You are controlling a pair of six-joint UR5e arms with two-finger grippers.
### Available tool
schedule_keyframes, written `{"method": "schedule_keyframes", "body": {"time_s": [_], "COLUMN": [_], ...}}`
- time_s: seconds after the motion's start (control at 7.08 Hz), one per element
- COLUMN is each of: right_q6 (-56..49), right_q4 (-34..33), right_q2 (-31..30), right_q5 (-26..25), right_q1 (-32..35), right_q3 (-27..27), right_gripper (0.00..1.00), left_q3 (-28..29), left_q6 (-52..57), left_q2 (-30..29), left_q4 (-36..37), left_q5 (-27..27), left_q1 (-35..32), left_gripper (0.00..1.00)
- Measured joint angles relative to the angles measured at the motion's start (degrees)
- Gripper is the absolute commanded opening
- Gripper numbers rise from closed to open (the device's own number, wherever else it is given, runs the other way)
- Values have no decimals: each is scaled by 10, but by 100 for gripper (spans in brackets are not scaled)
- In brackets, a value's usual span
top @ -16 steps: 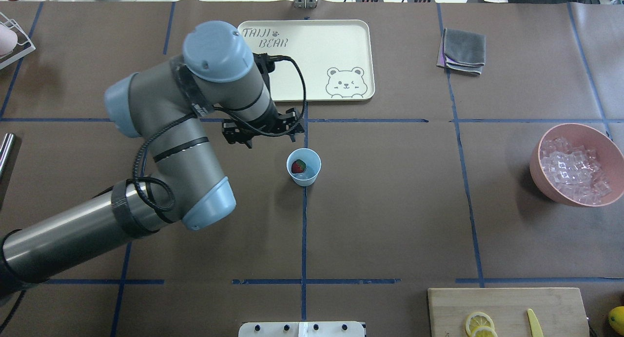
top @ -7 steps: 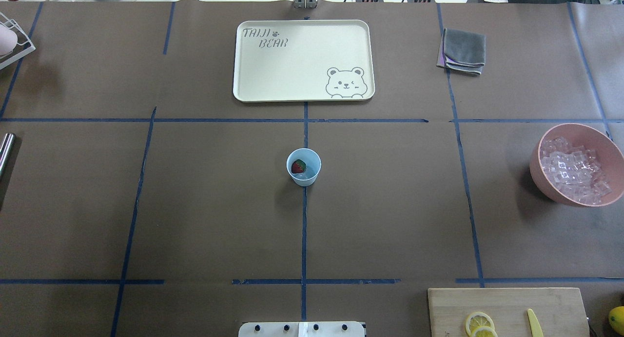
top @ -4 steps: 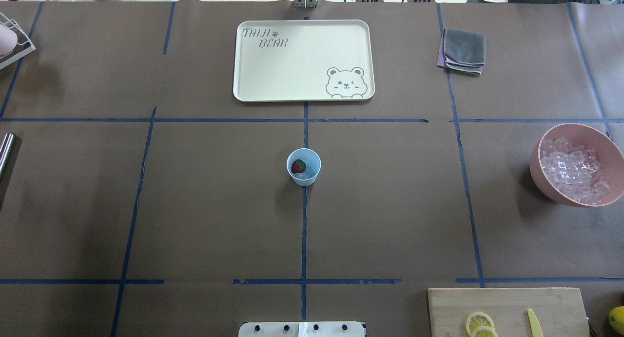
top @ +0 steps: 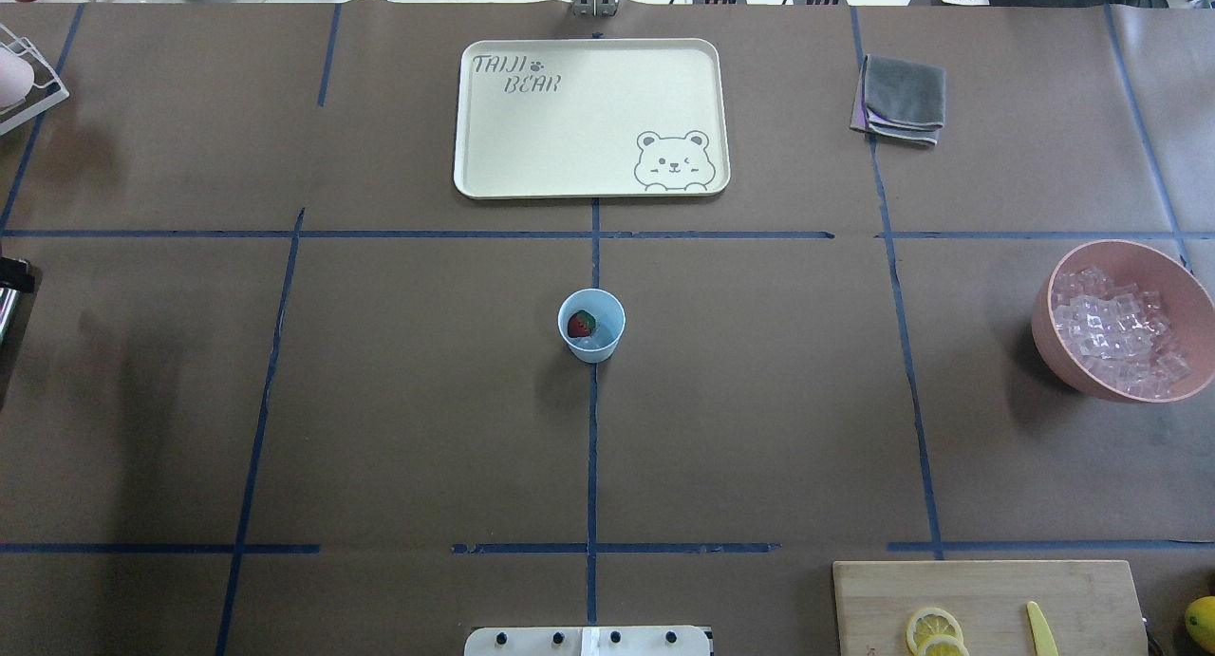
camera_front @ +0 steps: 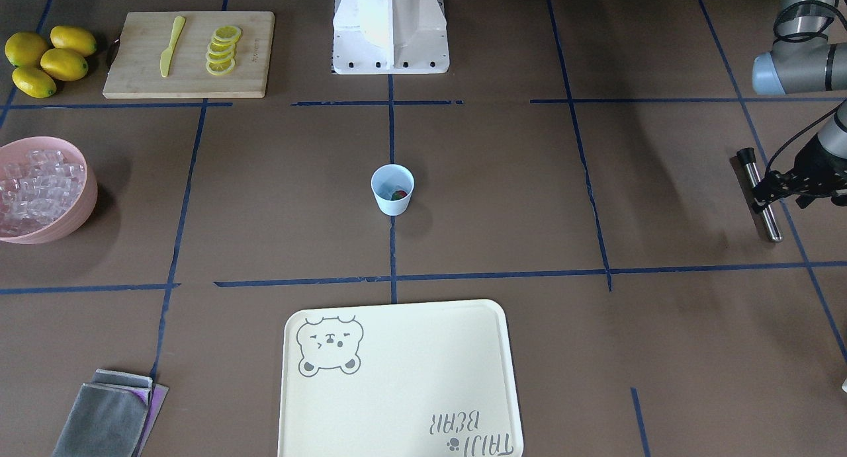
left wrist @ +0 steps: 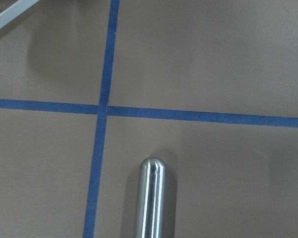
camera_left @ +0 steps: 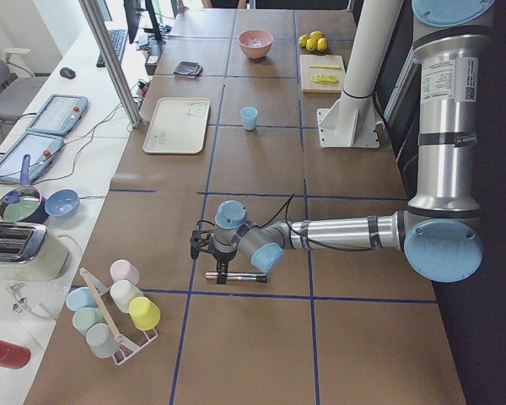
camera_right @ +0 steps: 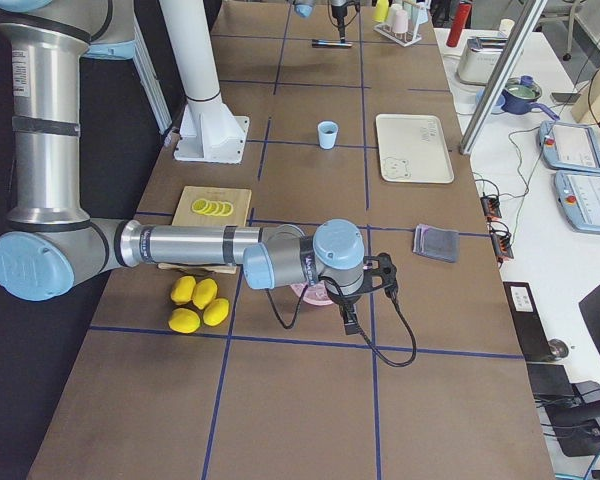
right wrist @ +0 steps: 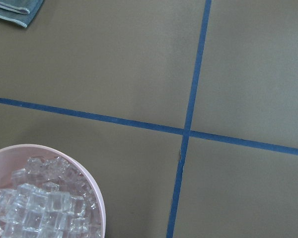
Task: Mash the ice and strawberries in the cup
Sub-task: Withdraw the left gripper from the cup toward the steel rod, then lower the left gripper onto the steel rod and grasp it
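Hovering over a rod [left wrist: 151, 198], spread wide, the left gripper [camera_front: 767, 191] is well apart from the cup [camera_front: 392, 206].

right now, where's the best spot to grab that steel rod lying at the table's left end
Take the steel rod at mid-shaft, coming straight down from above and closing across its width. It lies flat on the table, long, thin and round, so only its top and sides are free. A hold near the black cap or the rounded tip would likely let it tilt.

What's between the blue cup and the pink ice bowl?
Nothing: the overhead view shows only bare brown table cover and one blue tape line between the cup and the pink bowl.
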Motion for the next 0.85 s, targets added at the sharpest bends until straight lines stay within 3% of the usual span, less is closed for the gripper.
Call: {"method": "schedule_keyframes", "body": {"time_s": [0.28,0.85], "right_q6": [0,0], "right_q4": [0,0], "right_q2": [0,0], "right_q5": [0,0], "right_q1": [-1,-1], "right_q3": [0,0], "right_gripper": [99,99], "left_q3": [33,46], "left_q6": [-5,-4], "left_q2": [-5,-12], "left_q4": [-32,-37], "left_q5": [5,5], "left_q1": [6,7], "left_gripper": [100,99]}}
